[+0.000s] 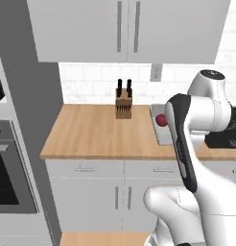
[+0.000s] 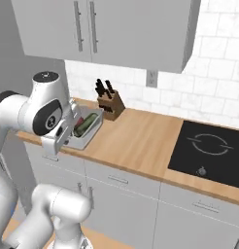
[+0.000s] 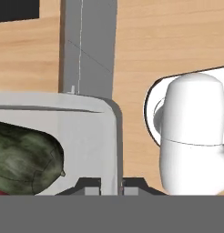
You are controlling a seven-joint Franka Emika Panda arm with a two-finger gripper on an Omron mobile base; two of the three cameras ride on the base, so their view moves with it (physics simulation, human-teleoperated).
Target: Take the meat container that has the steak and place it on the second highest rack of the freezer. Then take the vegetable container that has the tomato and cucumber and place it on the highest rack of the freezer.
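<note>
The pale grey shallow vegetable container [image 2: 87, 133] is held in the air at the front edge of the light wooden worktop [image 2: 141, 141], just left of the wooden knife block with dark handles [image 2: 110, 103] in the right base view. Inside it lies the dark green elongated cucumber [image 2: 85, 124], and in the left base view the small round red tomato [image 1: 161, 119] shows in the same container, partly behind the white arm. In the hand view the cucumber fills the lower left part of the container, and a little red shows under it at the bottom edge. The two-finger hand [image 3: 110, 186] is low at the container, and its two small dark tips stand nearly pressed together, one on each side of the thin container wall [image 3: 117, 150], so it is pinching this rim. The container seems to sit level, and it is not touching the worktop but lifted. The black cooktop [image 2: 209, 148] lies well apart on the right side of the worktop. Grey wall cabinets [image 1: 127, 29] hang above
</note>
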